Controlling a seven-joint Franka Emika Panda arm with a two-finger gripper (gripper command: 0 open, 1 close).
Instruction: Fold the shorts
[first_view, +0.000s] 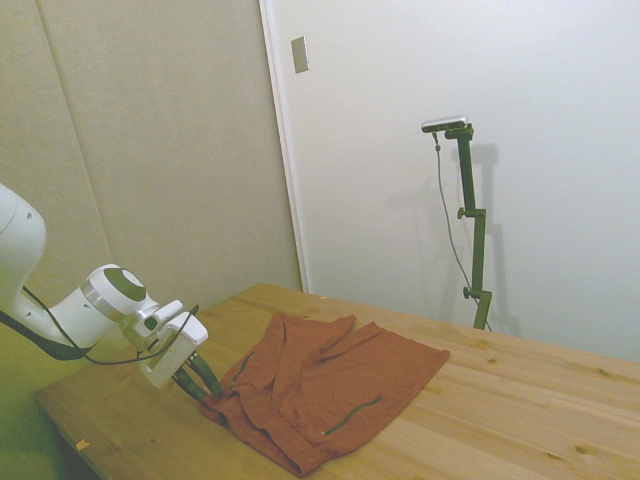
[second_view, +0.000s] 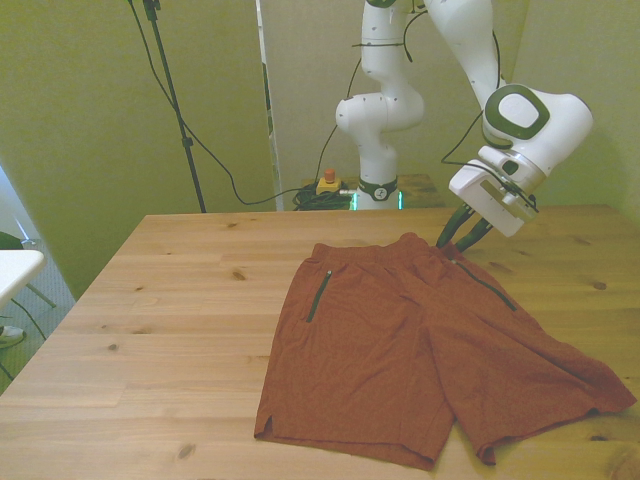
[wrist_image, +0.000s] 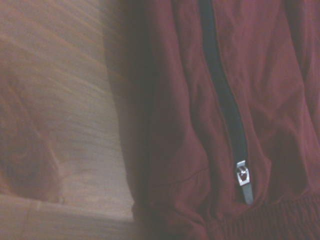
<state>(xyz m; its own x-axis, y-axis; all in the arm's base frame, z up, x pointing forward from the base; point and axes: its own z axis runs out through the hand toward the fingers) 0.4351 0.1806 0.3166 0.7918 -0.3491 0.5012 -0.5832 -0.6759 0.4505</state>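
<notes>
Where the wooden table (second_view: 150, 300) meets pale walls, shorts (second_view: 420, 340) lie flat.

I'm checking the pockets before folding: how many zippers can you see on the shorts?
2. One zipper runs down the shorts on the front view's left; the other is on that view's right, just below the gripper. Any on the underside would be hidden.

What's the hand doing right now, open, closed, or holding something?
Hand: fingers about half open at the waistband edge of the shorts, apparently not pinching the fabric; the contact itself is hard to see.
</notes>
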